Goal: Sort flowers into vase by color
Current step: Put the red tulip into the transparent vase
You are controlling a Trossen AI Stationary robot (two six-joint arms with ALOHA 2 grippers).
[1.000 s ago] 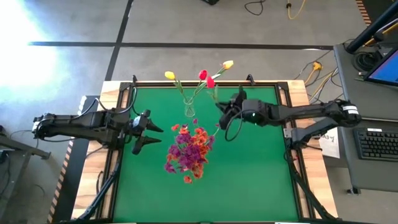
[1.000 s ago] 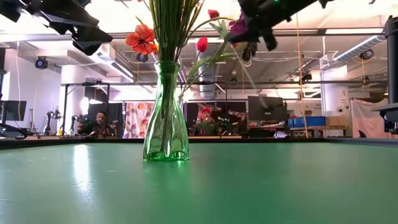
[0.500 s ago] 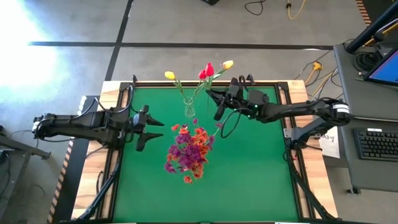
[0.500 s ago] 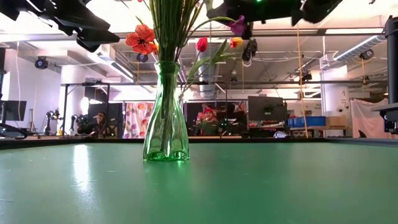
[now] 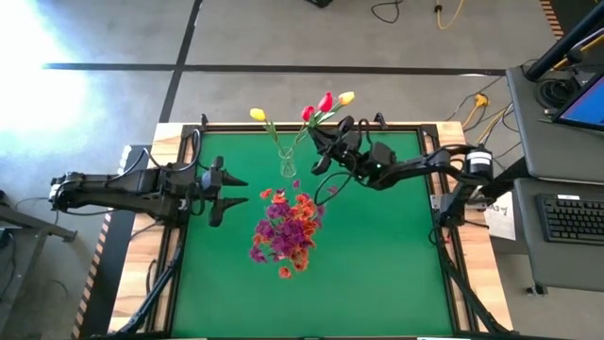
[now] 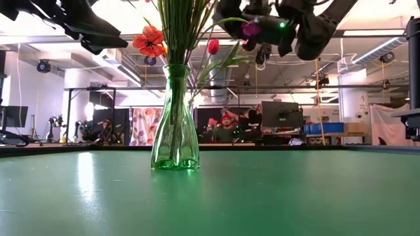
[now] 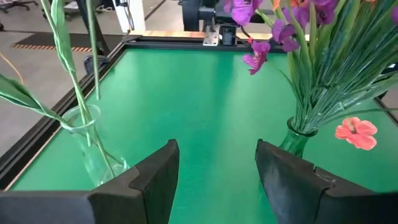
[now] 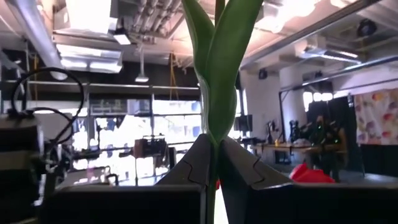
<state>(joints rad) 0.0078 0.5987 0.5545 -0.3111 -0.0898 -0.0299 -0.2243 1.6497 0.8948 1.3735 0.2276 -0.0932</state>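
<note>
A small clear vase [image 5: 288, 168] [image 7: 93, 146] stands near the far edge with yellow tulips [image 5: 257, 114] and a pink-red tulip [image 5: 308, 113] in it. A taller green glass vase [image 6: 174, 118] [image 7: 297, 138] at mid-table holds the orange-red and purple sprays [image 5: 286, 231]. My right gripper [image 5: 321, 144] [image 8: 211, 155], just right of the clear vase, is shut on another pink-red tulip [image 5: 326, 101]. My left gripper [image 5: 231, 191] [image 7: 214, 168] hovers open left of both vases, with nothing between its fingers. My right gripper pinches the tulip's green stem and leaf base [image 8: 211, 138] between its two fingers. The fingers tilt upward and the stem runs on beyond them along their line. The red head [image 5: 326, 101] stands past the table's far edge. The gripper hides the stem's lower end.
The green mat [image 5: 377, 255] lies bare on the near half and the right side. A raised black frame [image 5: 444, 236] borders the table. In the low view, people and desks show in the room behind the table.
My right gripper has moved toward the table's left, nearer the clear vase, and tipped its fingers upward, staying shut. The held tulip's head has swung toward the far edge. My left gripper has turned a little in place.
</note>
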